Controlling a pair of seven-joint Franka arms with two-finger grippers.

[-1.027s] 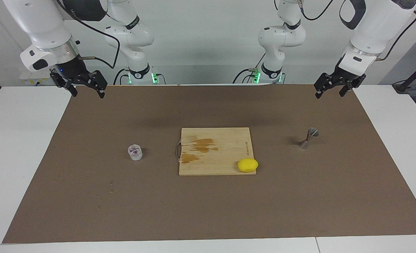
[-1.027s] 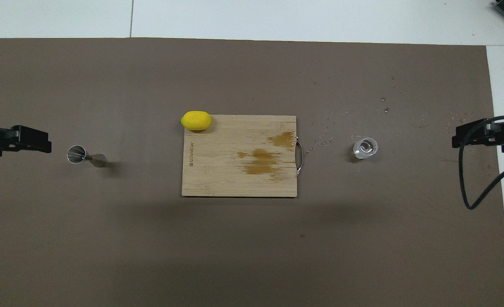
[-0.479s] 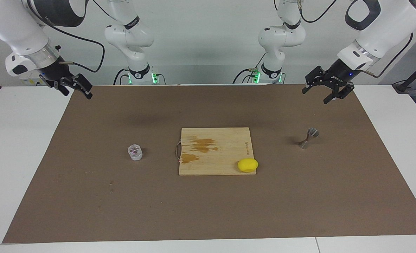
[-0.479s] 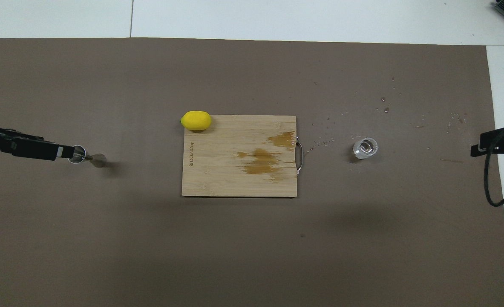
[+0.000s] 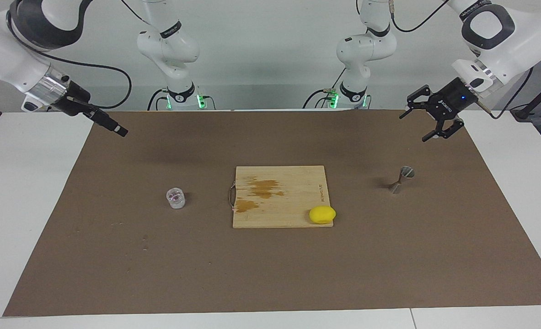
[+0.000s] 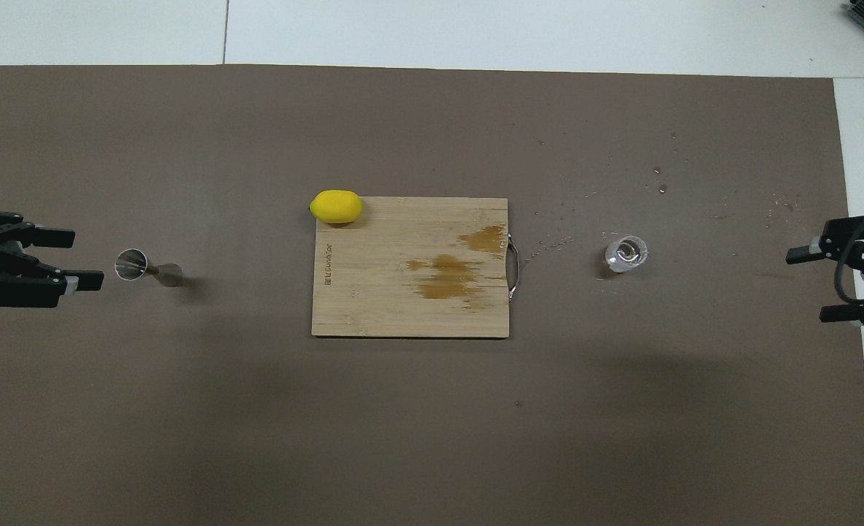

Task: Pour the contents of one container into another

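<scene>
Both arms have swung since the earlier frames, wrists turned; nothing on the table [image 6: 432, 453] has shifted. Overhead view, reading across: left pincer [image 6: 66, 258], released and empty, hovers at nine o'clock of the upright jigger [image 6: 147, 267]. Cutting board [image 6: 410, 267] and lemon [image 6: 337, 206] occupy the centre. Glass tumbler [image 6: 626, 253] stands at three o'clock of the board; right pincer [image 6: 811, 285], released, hovers well apart. Judged step: approach. Next: right pincer descends and clasps the tumbler.

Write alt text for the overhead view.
A small clear glass tumbler and a silvery hourglass-shaped metal jigger stand untouched on a brown mat, either side of a stained wooden cutting board with a yellow lemon at its corner. The open left gripper is near the jigger; the open right gripper is past the tumbler.
</scene>
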